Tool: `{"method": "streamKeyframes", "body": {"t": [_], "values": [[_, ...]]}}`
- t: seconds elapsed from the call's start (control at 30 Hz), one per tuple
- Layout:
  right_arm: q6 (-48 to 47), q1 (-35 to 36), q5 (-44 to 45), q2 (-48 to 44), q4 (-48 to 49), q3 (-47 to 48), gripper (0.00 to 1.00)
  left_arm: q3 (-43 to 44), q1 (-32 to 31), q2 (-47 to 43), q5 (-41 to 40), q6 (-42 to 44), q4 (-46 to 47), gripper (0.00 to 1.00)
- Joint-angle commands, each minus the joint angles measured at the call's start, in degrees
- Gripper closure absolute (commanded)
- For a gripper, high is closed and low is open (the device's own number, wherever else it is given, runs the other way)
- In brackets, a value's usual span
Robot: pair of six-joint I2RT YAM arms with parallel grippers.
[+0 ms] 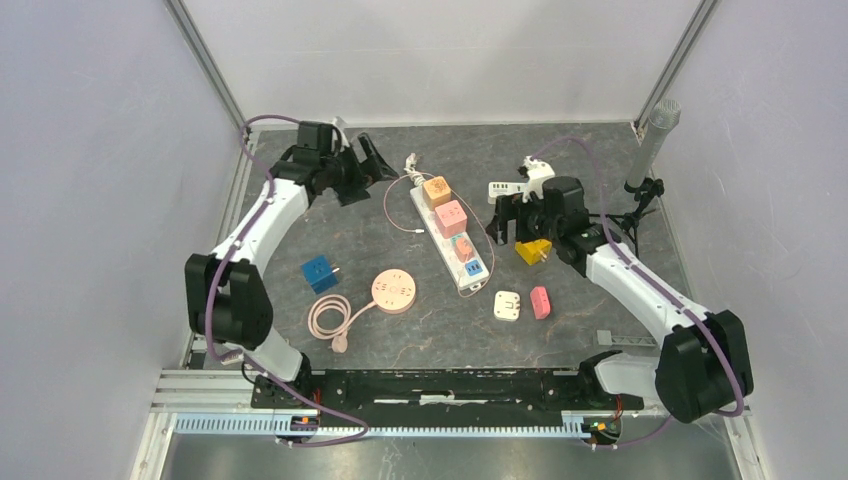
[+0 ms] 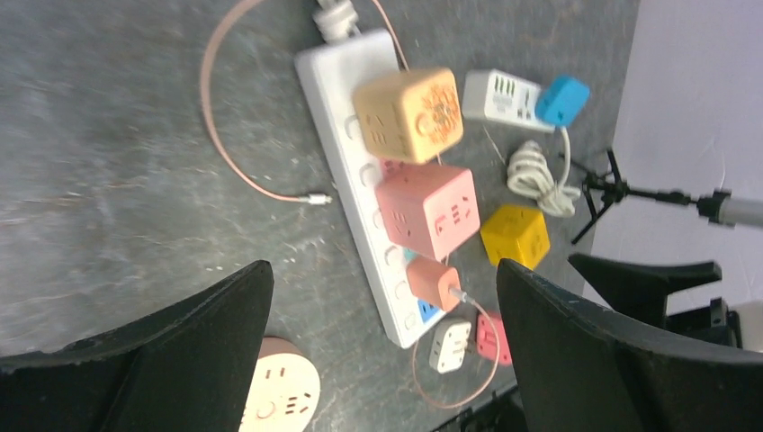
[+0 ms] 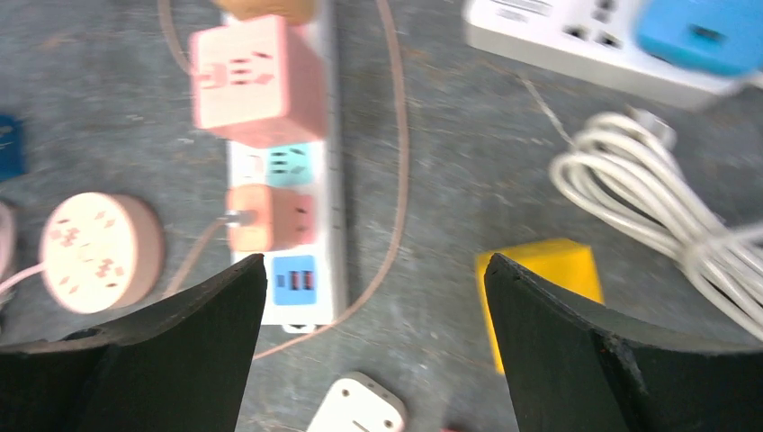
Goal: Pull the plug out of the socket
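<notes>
A white power strip (image 1: 447, 238) lies slantwise at the table's middle. Plugged into it, from far to near, are an orange cube plug (image 1: 436, 190), a pink cube plug (image 1: 450, 217), a small orange charger (image 1: 466, 247) with a thin pink cable, and a blue USB block (image 1: 474, 268). My left gripper (image 1: 368, 172) is open and empty, to the left of the strip's far end. In the left wrist view (image 2: 385, 270) the strip (image 2: 346, 117) lies ahead between the fingers. My right gripper (image 1: 508, 222) is open and empty, just right of the strip. The right wrist view (image 3: 375, 261) shows the charger (image 3: 270, 219) to its left.
A yellow cube (image 1: 533, 251) sits under my right wrist. A white adapter (image 1: 507, 305) and a pink adapter (image 1: 540, 301) lie near the strip's near end. A blue cube (image 1: 319, 273) and a round pink socket (image 1: 393, 292) lie front left. A second white strip (image 1: 505, 190) and a tripod (image 1: 640, 195) stand back right.
</notes>
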Motion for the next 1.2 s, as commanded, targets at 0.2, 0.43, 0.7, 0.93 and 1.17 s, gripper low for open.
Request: {"method": "streamKeyframes", "body": {"t": [0.2,0.43,0.7,0.93,1.17], "values": [[0.6,12.1,4.3,9.9,0.5,8.4,0.12,-0.2,-8.4,5.8,5.1,-0.7,2.3,0.04],[1.1,16.3,12.1,16.8,-4.6,13.2,0.22,0.2,-11.5,9.9,5.3,-1.9,2.3,0.08],[0.0,18.9,14.3,21.9,-7.2,15.7,0.43,1.7,-12.3,14.2,5.4,-4.3,4.0,0.13],[0.4,19.9,14.6,23.3,-6.9,15.4,0.55,1.7,-13.1,15.7,6.1,-5.9,6.6,0.14],[0.1,20.5,15.6,23.9,-6.6,16.3,0.84,1.3,-14.9,17.8,6.1,-6.7,7.8,0.15]]}}
